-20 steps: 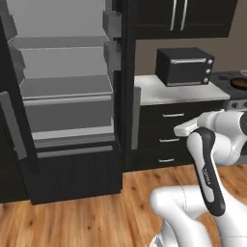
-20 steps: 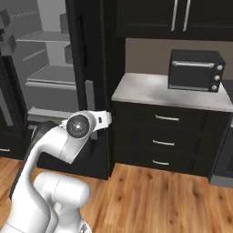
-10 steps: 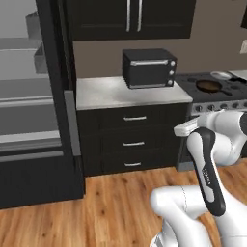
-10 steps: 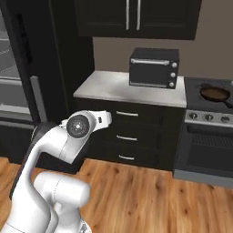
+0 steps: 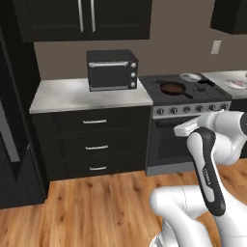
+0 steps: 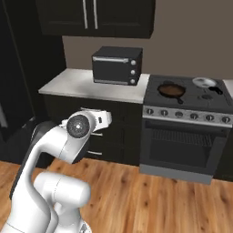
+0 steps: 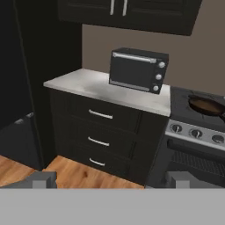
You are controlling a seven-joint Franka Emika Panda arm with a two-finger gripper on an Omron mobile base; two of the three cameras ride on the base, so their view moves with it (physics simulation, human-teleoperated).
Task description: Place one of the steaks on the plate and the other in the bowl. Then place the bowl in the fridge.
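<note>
My gripper [image 7: 110,182] is open, with nothing between its two dark fingertips. It points at the dark drawer cabinet [image 7: 103,132] under the grey counter. The arm is folded close to the base, with the hand [image 5: 185,128] held in front of the stove. The black fridge [image 5: 13,154] stands at the far left, cut off by the frame edge, and a grey handle shows on it. A pale plate [image 5: 237,84] lies on the counter at the far right; a steak lies on it. The other steak and nearly all of the bowl are out of view.
A black toaster oven [image 5: 112,69] stands on the grey counter [image 5: 62,96]. To its right, the stove [image 6: 186,118] carries a black skillet [image 6: 171,89] and a shiny silver dish [image 6: 205,82]. Dark wall cabinets hang above. Wood floor [image 5: 96,202] lies open before the cabinets.
The whole picture has swung right as the base turned: the open fridge has slid off to the left and the stove has come in. The gripper stays open.
</note>
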